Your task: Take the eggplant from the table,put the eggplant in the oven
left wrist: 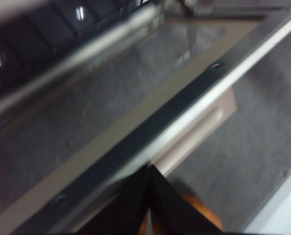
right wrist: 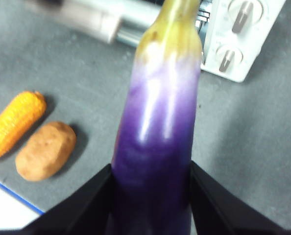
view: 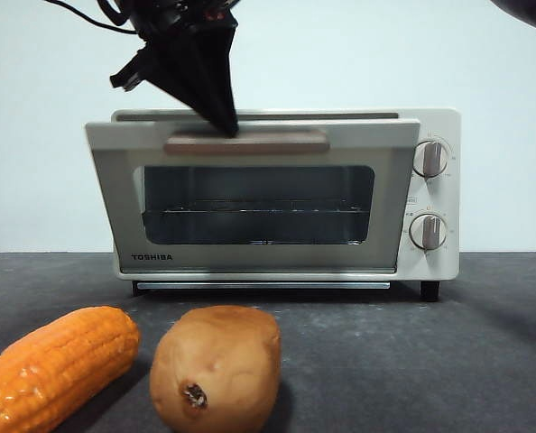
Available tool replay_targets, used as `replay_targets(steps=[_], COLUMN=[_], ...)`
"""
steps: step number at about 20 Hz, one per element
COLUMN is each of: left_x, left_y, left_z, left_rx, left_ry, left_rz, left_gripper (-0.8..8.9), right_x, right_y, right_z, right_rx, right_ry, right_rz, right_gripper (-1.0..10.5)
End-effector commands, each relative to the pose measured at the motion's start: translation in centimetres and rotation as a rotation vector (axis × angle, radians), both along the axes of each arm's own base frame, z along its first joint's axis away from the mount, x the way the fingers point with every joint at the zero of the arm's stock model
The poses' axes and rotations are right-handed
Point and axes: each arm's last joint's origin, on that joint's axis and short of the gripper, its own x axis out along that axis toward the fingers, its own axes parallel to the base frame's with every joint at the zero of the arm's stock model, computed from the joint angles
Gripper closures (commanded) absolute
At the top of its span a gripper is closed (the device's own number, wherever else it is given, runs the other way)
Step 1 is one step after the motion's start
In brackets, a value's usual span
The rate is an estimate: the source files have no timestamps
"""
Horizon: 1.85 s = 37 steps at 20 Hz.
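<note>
The glossy purple eggplant [right wrist: 157,137], with its greenish stem end pointing away, is held above the table [right wrist: 253,147] by my right gripper [right wrist: 150,167], whose jaws are shut on its thick end. The cream oven [view: 430,262] stands at the back, and its glass door [view: 250,207] is tilted partly open. My left gripper [view: 225,124] reaches down from above. Its shut tip [left wrist: 149,183] rests against the door's top edge at the bar handle [view: 277,142]. Part of the eggplant shows in the front view.
An orange corn cob [view: 56,365] and a brown potato [view: 216,368] lie side by side in front of the oven, near the table's front edge. Two round knobs [view: 429,194] are on the oven's right side. Part of the eggplant [view: 531,13] shows in the top right corner.
</note>
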Motion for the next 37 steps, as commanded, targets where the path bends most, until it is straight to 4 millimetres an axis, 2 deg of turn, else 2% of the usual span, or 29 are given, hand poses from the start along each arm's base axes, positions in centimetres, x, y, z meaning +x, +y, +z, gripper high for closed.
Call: replay_targets(steps=[1,4,9,13,16,19,22,26,28,33,37], left_x=[-0.5,-2.0,-4.0,-5.8,-7.3,-8.6,-9.7,-10.2,-10.0,-9.4,-9.3], left_y=[-0.6,-0.3,1.5,3.7,6.1,8.9,11.3,13.6,14.7,16.8,17.2], left_z=[-0.1,1.0,3.8,4.2,2.8,0.3,-2.6,-6.4,-7.7,-7.9,-7.7], left_rx=[0.035,0.044,-0.005,-0.031,-0.075,-0.124,-0.138,-0.163,-0.215,-0.318,-0.345], left_ry=[0.03,0.037,-0.053,-0.166,-0.232,-0.263,-0.266,-0.211,-0.164,-0.155,-0.167], left_rz=[-0.031,-0.057,-0.053,0.039,0.146,0.278,0.378,0.456,0.468,0.511,0.518], left_gripper=[8.1,8.1,8.1,8.1,8.1,8.1,8.1,8.1,8.1,8.1,8.1], right_x=[0.1,0.1,0.6,1.8,3.3,5.2,7.5,11.0,12.7,16.0,18.2], right_y=[0.2,0.3,1.2,2.9,4.6,6.7,9.3,13.0,14.8,18.6,20.6], right_z=[0.5,0.6,0.7,0.3,-0.7,-1.8,-2.0,-1.8,-2.2,-4.9,-7.3], right_rx=[0.011,0.004,0.006,-0.027,-0.1,-0.203,-0.288,-0.412,-0.503,-0.79,-0.903], right_ry=[-0.031,-0.047,-0.067,-0.066,-0.052,-0.017,-0.001,-0.022,-0.043,-0.162,-0.273], right_rz=[0.019,0.04,0.154,0.276,0.326,0.377,0.433,0.467,0.474,0.487,0.406], right_gripper=[8.3,8.3,8.3,8.3,8.3,8.3,8.3,8.3,8.3,8.3,8.3])
